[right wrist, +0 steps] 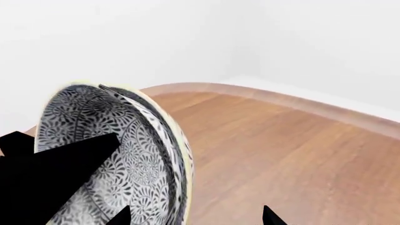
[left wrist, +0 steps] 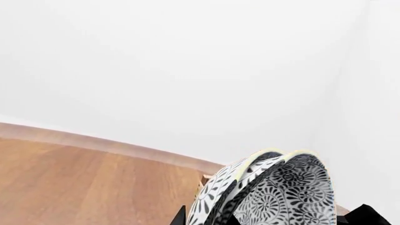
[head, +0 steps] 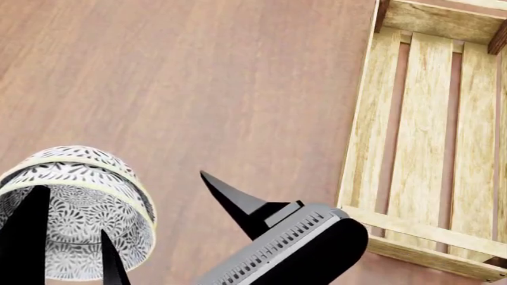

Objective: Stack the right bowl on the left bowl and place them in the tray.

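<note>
You are holding the nested bowls [head: 75, 214] low at the near left of the head view, tilted, one seated inside the other, their pale rims almost touching. The left gripper [head: 67, 237] is closed on the stack, with black fingers [head: 28, 237] lying across the patterned inside and at the rim; the left wrist view shows both rims [left wrist: 275, 187] close in front of that camera. The right gripper [head: 230, 199] is sitting just beside the stack toward the crate, with one dark pointed finger showing and nothing between its tips. In the right wrist view its fingertips [right wrist: 265, 216] are standing apart with bare wood between them, so it looks open and empty.

The stacking looks done; what remains is carrying the pair into the tray [head: 372, 119]. Keep the left grip firm and level the bowls as you are travelling, since the tilt could let the inner bowl slide out. Lift enough to clear the tray's near wall, then lower onto the slats.

The right arm [head: 301, 249] is lying between the bowls and the tray, directly on the path; draw it back first. The brown table [head: 198, 77] between them is otherwise bare, and the tray's dark corner post [head: 383, 15] is standing at the far side.
</note>
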